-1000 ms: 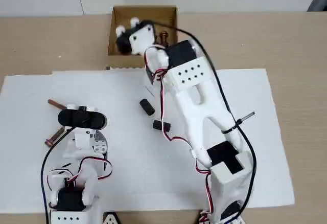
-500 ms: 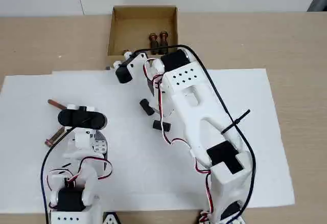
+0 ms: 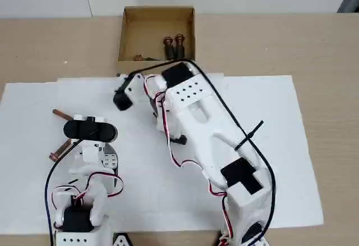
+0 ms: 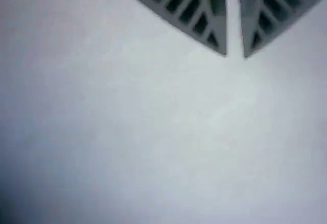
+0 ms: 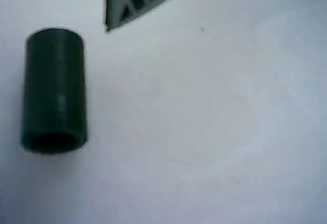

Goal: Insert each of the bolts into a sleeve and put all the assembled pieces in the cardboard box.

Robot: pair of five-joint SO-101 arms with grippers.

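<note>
My left gripper (image 4: 234, 40) is closed on nothing; my right gripper (image 3: 124, 95) is open.
Right finger (image 5: 138, 1) hangs over the white paper (image 3: 280, 145), near a black sleeve (image 5: 53, 88) lying on its side. Three bolts (image 3: 174, 45) lie in the far cardboard box (image 3: 127, 32).

An open brown cardboard box (image 3: 120, 38) sits toward the far edge of the wooden tabletop (image 3: 325, 44), just behind a white paper sheet (image 3: 33, 190). Inside it, two brown bolt pieces (image 3: 173, 45) lie side by side near the right wall, and a third brown piece (image 3: 140, 58) lies along the near wall.

The white left arm (image 3: 90, 162) stands on the sheet's near left. Two brown bolts lie to its left. The white right arm (image 3: 207, 128) stretches from the near right toward the box. A black cylindrical sleeve (image 3: 180, 140) lies just beside its left flank.
</note>
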